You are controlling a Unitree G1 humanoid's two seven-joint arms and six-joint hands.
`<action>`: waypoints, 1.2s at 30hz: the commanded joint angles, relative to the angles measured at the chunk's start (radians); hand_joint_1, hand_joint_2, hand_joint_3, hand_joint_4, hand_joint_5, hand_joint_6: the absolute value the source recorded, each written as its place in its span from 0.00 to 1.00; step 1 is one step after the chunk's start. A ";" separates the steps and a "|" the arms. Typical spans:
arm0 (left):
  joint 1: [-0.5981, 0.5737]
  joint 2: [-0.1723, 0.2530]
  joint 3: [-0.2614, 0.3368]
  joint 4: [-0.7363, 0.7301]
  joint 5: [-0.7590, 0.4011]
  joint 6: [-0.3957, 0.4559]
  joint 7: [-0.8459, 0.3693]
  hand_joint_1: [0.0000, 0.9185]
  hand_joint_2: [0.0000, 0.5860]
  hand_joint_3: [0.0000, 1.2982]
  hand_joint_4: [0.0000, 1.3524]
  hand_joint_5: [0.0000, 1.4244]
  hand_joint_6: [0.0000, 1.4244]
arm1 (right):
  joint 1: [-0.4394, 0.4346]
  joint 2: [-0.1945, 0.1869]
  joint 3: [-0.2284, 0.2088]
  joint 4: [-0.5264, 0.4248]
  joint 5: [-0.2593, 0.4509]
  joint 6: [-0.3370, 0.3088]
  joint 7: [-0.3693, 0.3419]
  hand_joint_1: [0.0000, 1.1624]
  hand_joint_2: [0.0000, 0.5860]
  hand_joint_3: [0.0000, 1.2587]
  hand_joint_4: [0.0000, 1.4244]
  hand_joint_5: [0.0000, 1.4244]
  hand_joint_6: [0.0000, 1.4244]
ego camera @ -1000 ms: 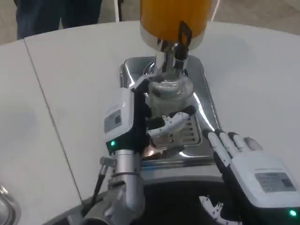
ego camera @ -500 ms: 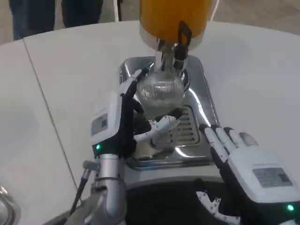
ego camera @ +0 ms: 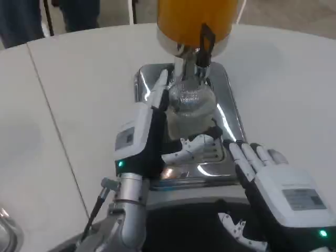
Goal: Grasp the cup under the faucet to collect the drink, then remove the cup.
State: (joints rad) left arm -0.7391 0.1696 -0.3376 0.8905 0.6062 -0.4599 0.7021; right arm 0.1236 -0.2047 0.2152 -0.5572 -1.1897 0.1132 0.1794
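Two hands were in play. Nearest, the right hand [ego camera: 281, 191] hovered above the worktop [ego camera: 68, 100] at the near right of the dispenser's drip tray [ego camera: 228, 113], fingers spread and holding nothing, fingertips just at the tray's near right corner. It looked to be waiting there, out of the way. Further in, the left hand [ego camera: 152, 134] was wrapped around the clear cup [ego camera: 190, 107], white back turned outward to the left, thumb [ego camera: 191, 147] curling across the near side, fingers reaching round the far side. That side-on grip seemed chosen to keep the mouth free for the pour. The cup stood over the chrome tray, right beneath the faucet [ego camera: 197, 68], its long axis roughly upright and its open rim pointing up at the spout. Whether it touched the tray's grille or hung just above it could not be told, nor could any drink be made out inside. Beyond, the orange drink tank [ego camera: 197, 18] rose behind the faucet, with its black tap lever [ego camera: 207, 37] on the front.
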 commanded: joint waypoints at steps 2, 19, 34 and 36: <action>0.108 0.110 0.011 -0.180 0.033 0.020 -0.077 0.35 0.08 0.00 0.00 0.17 0.15 | 0.006 0.022 -0.015 -0.040 0.028 0.008 -0.040 0.43 0.86 0.00 0.00 0.00 0.01; 0.497 0.416 0.131 -0.872 0.305 0.369 -0.416 0.28 0.10 0.00 0.00 0.04 0.05 | -0.107 0.163 -0.114 -0.098 0.333 0.103 -0.055 0.43 0.86 0.00 0.00 0.00 0.02; 0.816 0.369 0.171 -1.148 0.392 0.490 -0.498 0.18 0.12 0.00 0.00 0.00 0.00 | -0.445 0.226 -0.206 0.002 0.675 0.210 -0.075 0.43 0.86 0.00 0.00 0.00 0.02; 0.822 0.358 0.170 -1.155 0.393 0.500 -0.514 0.15 0.13 0.00 0.00 0.00 0.00 | -0.478 0.221 -0.204 0.036 0.711 0.187 -0.086 0.41 0.86 0.00 0.00 0.00 0.02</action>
State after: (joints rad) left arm 0.0709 0.5418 -0.1654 -0.2454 0.9901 0.0280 0.2133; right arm -0.3126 0.0248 0.0113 -0.5569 -0.5180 0.3314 0.1152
